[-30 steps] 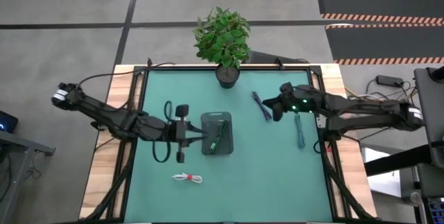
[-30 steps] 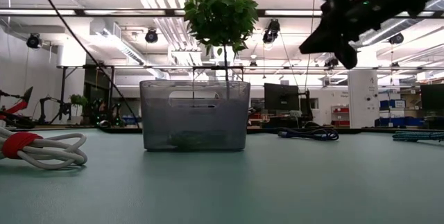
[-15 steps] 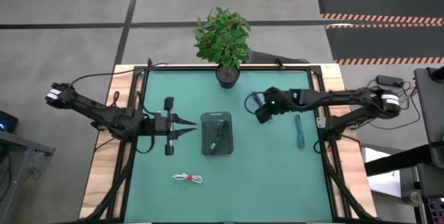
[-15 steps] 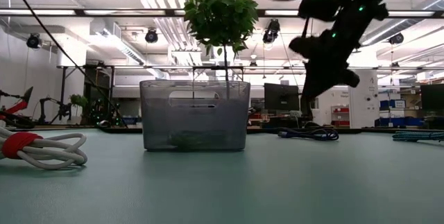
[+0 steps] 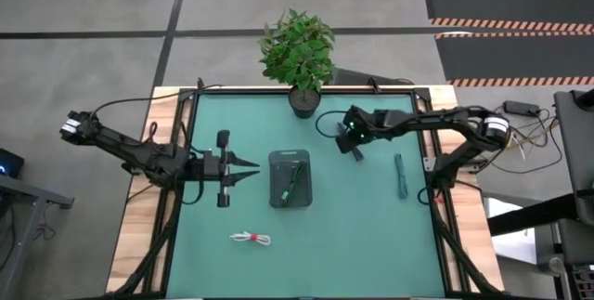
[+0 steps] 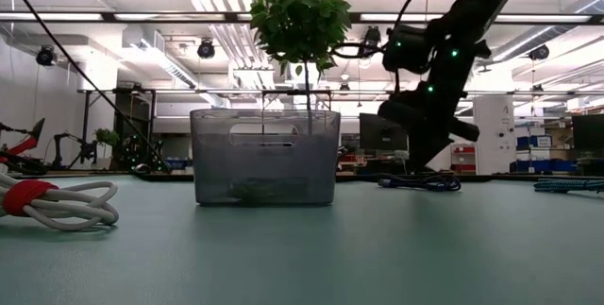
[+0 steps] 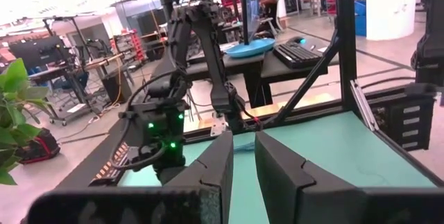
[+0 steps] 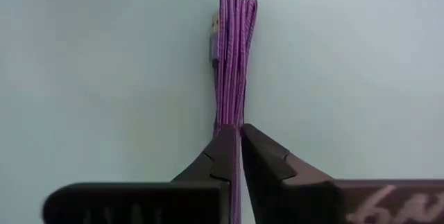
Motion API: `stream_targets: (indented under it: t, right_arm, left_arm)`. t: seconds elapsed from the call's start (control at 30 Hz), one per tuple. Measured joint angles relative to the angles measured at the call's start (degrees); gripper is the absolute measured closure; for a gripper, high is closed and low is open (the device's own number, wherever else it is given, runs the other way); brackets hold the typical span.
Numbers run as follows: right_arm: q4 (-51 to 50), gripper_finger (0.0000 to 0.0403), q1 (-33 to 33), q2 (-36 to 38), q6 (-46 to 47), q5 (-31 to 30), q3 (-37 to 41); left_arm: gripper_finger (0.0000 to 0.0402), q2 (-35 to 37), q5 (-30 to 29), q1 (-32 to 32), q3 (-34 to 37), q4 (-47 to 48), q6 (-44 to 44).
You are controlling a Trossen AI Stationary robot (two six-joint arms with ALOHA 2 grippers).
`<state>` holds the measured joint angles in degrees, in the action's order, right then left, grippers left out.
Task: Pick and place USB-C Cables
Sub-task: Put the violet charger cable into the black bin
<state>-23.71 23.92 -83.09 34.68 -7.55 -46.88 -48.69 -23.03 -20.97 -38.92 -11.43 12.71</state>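
The right gripper [image 5: 354, 142] is down at the far side of the green table [image 5: 371, 235], near the potted green plant [image 5: 297, 54]. Its wrist view shows its two dark fingers [image 8: 220, 156] pressed nearly together with the dark blue (purple-looking here) bundled USB-C cable [image 8: 232, 50] running between their tips, so it appears to be pinching one end of the bundle. Gripping at an end suits a long, thin bundle lying flat: the fingers straddle its narrow width.

The translucent grey rectangular tray [image 5: 290, 179] sits mid-table and already holds a teal-green cable [image 5: 291, 187], so it is probably the drop point. Another teal-blue cable [image 5: 401, 176] lies straight near the table's right edge, and the white coiled cable with a red band [image 5: 251, 238] lies at the near side, both not yet in the tray.

The left gripper [image 5: 243, 170] hovers just beside the tray, fingers open and holding nothing, apparently waiting out of the way.

From above, the right gripper's body hides part of the blue cable. In the low view the gripper [image 6: 415, 144] hides the contact point, and only a dark stretch of cable [image 6: 420, 182] shows on the table. The tray's contents there are a blur behind its wall [image 6: 264, 168].
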Motion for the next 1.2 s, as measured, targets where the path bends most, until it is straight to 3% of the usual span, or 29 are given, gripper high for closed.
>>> stream_targets:
  t: [0.4, 0.63, 0.8, 1.03, 1.1, 1.2]
  right_arm:
    - [0.2, 0.0239, 0.8, -6.4, -0.9, -1.3, -4.6]
    - [0.2, 0.0211, 0.8, -10.8, -0.8, -1.5, -6.7]
    - [0.2, 0.0234, 0.7, -12.3, -0.2, -1.7, -7.2]
    - [-1.0, 0.0341, 0.8, -12.0, 2.7, -1.5, -7.2]
    - [-1.5, 0.0375, 0.7, -10.6, 2.7, 1.4, -7.0]
    - [-2.0, 0.0383, -1.3, -6.2, 3.1, 4.1, -6.8]
  left_arm:
    - [0.0356, 2.9, -1.7, 0.0, 1.8, -0.1, 0.2]
    - [0.0356, 3.0, -1.7, 0.0, 2.0, 0.3, 0.2]
    - [0.0356, 3.0, -1.8, 0.0, 2.0, 0.4, 0.2]
    - [0.0356, 3.0, -1.8, 0.0, 2.2, 0.3, 1.2]
    - [0.0356, 3.0, -1.8, 0.0, 2.4, -0.6, 2.8]
    - [0.0356, 3.0, -1.8, 0.0, 2.5, -2.0, 2.8]
